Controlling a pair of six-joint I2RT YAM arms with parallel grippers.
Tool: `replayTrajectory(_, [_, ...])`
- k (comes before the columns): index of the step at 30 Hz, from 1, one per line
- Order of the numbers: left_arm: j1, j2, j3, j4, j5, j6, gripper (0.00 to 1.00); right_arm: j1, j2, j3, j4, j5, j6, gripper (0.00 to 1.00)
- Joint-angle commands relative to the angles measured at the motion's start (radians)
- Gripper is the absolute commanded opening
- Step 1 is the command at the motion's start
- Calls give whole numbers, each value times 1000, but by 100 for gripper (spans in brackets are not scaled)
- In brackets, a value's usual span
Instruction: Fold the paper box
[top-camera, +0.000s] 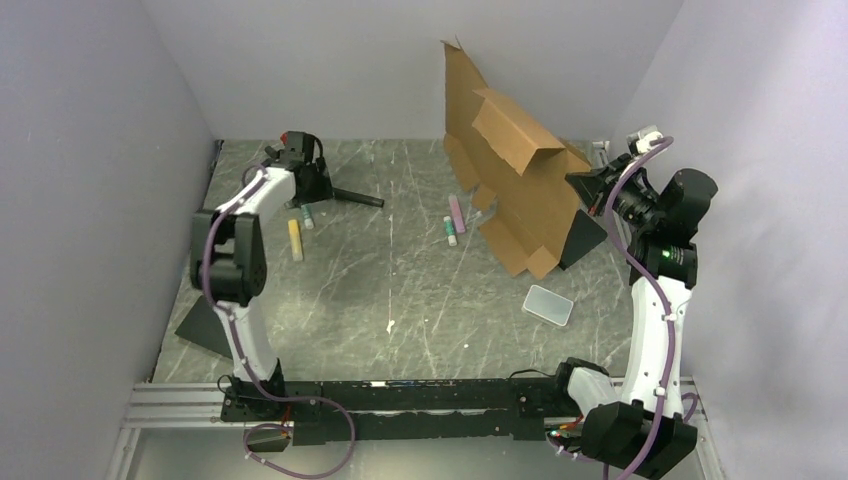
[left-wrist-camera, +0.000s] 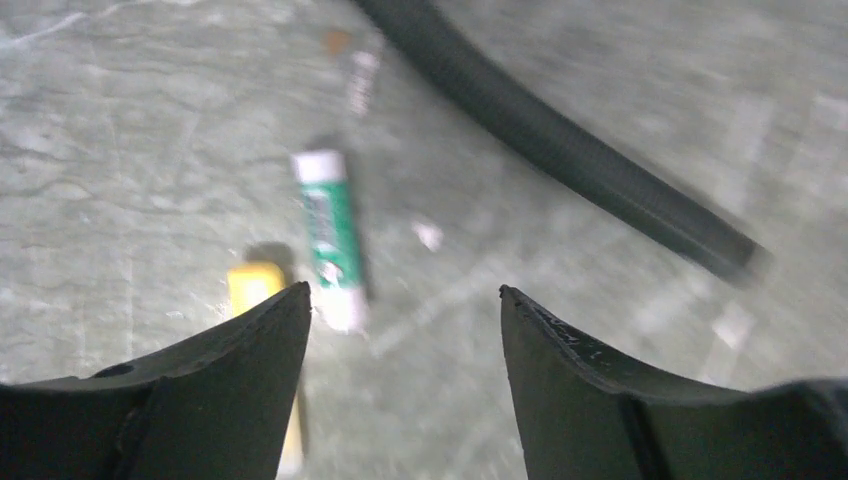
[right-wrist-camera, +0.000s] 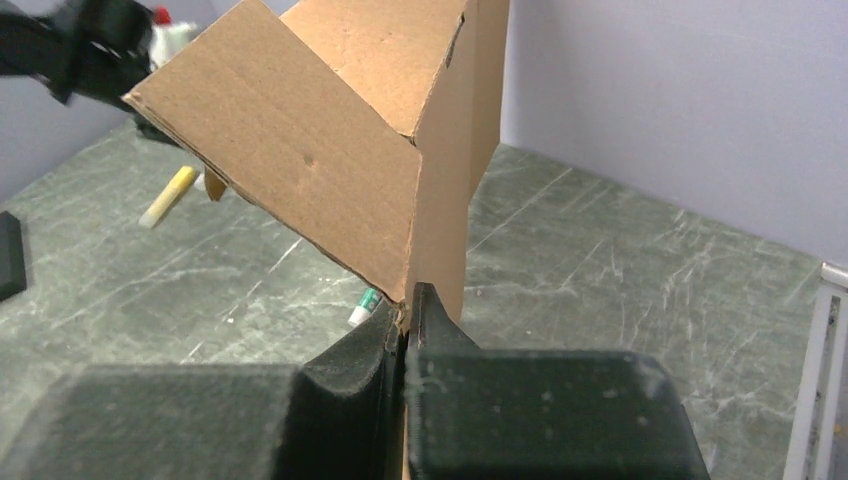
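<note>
**Task item.** The paper box (top-camera: 515, 175) was found at the far right of the table (top-camera: 400, 300). It was raised on edge and tilted, with its top corner close to the back wall and its lower flaps down near the surface. Whether those flaps were touching the table could not be established. The box was not yet formed: most panels were seen in one sheet, and several flaps were bent outward.

**Right arm.** The right gripper (right-wrist-camera: 408, 312) was observed closed on the upper right edge of the cardboard, with the sheet pinched thin between the two jaws. This hold was judged to be meant to stand the sheet upright, so that its creases and flaps were exposed for working.

**Left arm.** The left gripper (left-wrist-camera: 404, 300) was located at the far left, well apart from the box. Its jaws were parted and nothing was held between them. A green-labelled tube (left-wrist-camera: 330, 235), a yellow tube (left-wrist-camera: 255, 285) and a black rod (left-wrist-camera: 560, 140) were noted on the table beneath it. None of them was touched by the jaws.

**Assessment.**
- The task was considered to be at an early stage.
- The free left arm was judged to be available for pressing a flap, but it would first have to be brought across the table.
- With the sheet held at one edge only, a risk of swinging or sagging was recorded
</note>
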Motion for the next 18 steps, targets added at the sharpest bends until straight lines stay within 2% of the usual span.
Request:
replayTrajectory(1, [-4, -365, -130, 115, 366, 70, 76, -3, -33, 43, -27, -79, -132, 0])
replayTrajectory(4, [-4, -614, -332, 329, 581, 136, 87, -4, -10, 133, -91, -89, -209, 0])
replayTrajectory(7, [-4, -808, -441, 428, 661, 201, 99, -4, 42, 256, -119, -110, -236, 0])
replayTrajectory(12, [-4, -990, -475, 389, 718, 273, 100, -2, 92, 427, -132, -235, -181, 0])
replayTrajectory(18, [-15, -1130, -420, 285, 906, 430, 100, 1, 37, 421, -131, -418, -90, 0])
